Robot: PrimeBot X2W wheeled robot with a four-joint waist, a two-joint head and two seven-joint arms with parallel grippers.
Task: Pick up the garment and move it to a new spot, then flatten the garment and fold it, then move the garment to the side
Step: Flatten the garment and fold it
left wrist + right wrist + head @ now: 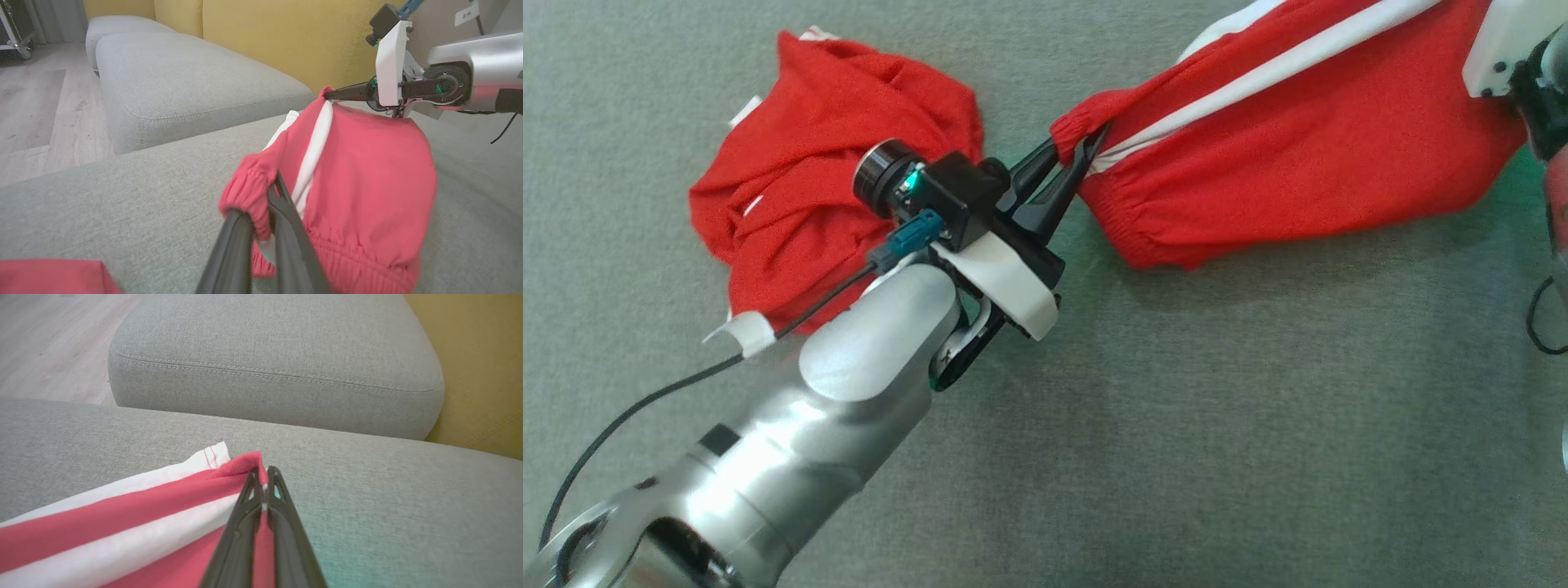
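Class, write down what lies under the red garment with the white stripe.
The grey cushion lies under the red garment, and a shadow shows along its lower hem. The cushion directly beneath the cloth is covered, so anything lying there cannot be seen.

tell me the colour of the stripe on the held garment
White: the stripe runs along the red garment. It shows best in the left wrist view.

The garment [1307, 139] is red with a white stripe and a gathered elastic edge, stretched taut above the grey cushion [1176, 449]. A crumpled red heap [825, 163] lies on the cushion nearby.
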